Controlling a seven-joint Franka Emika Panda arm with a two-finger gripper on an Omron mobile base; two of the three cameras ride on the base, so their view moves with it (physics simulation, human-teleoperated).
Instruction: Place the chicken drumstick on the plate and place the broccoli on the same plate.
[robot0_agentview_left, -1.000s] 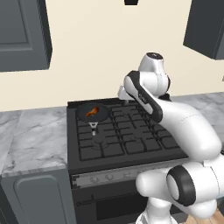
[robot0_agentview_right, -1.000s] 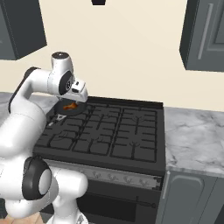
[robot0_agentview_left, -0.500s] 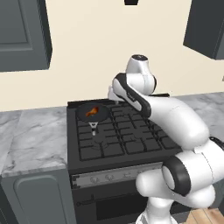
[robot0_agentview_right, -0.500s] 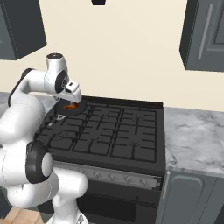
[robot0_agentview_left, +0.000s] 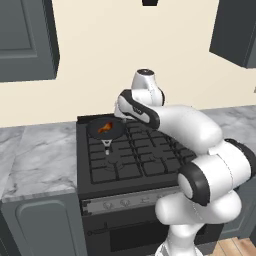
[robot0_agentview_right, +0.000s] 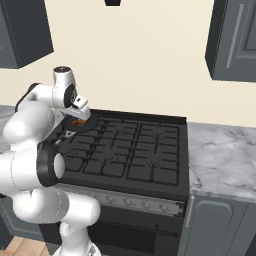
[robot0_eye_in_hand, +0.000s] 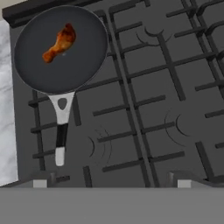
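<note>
Change since earlier: arm has shifted slightly from the back middle of the stove toward its back left; gripper now sits just beside the pan, where before it was a little to the pan's right.
Gripper: white two-finger gripper (robot0_agentview_left: 121, 111) hangs over the back left of the black gas stove (robot0_agentview_left: 131, 156), empty.
Jaws: spread wide; the fingertips (robot0_eye_in_hand: 40, 183) stand far apart at the bottom of the hand view, nothing between them.
Drumstick: small orange-brown chicken drumstick (robot0_eye_in_hand: 60, 42) lies inside the round black frying pan (robot0_eye_in_hand: 43, 65), toward its upper middle, bone end pointing lower left in the hand view.
Pan: rests on the back-left burner grate; grey and black handle (robot0_eye_in_hand: 61, 131) points toward the stove front.
Surroundings: grey marble counter (robot0_agentview_left: 37, 162) left of the stove, more of it on the right (robot0_agentview_right: 220, 160); dark grey wall cabinets (robot0_agentview_left: 25, 40) above.
</note>
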